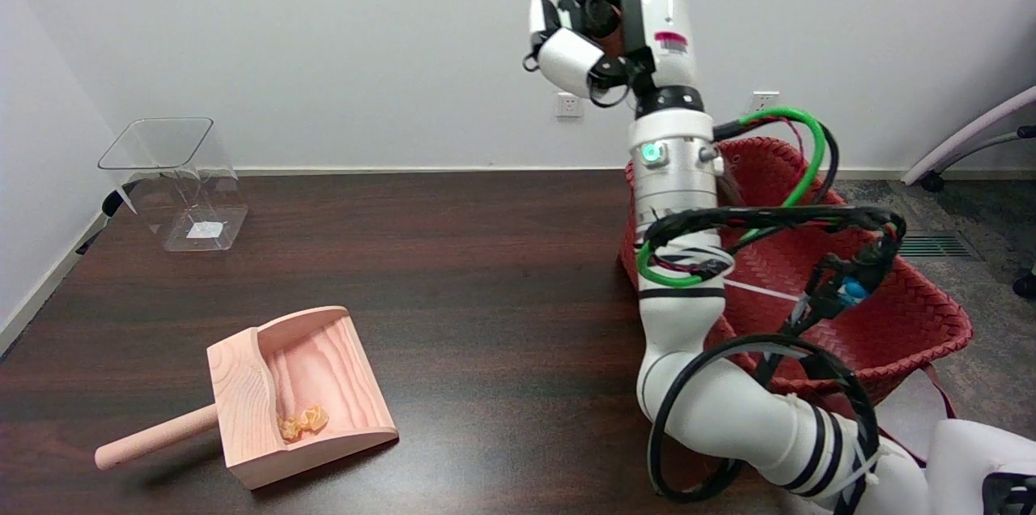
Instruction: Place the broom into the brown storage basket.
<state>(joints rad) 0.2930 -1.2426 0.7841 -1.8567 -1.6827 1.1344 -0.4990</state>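
While my hand [603, 29] grips something brown, likely the broom, I'm carrying; next I must lower it into the basket [914, 312].

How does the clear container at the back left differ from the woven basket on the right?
The clear container is see-through, hard-walled and standing upright; the woven basket is opaque reddish-brown weave, sitting with its mouth upward. The container is the smaller of the two. The container stands free of the robot, while the right arm crosses in front of the basket. Both rest on the dark table.
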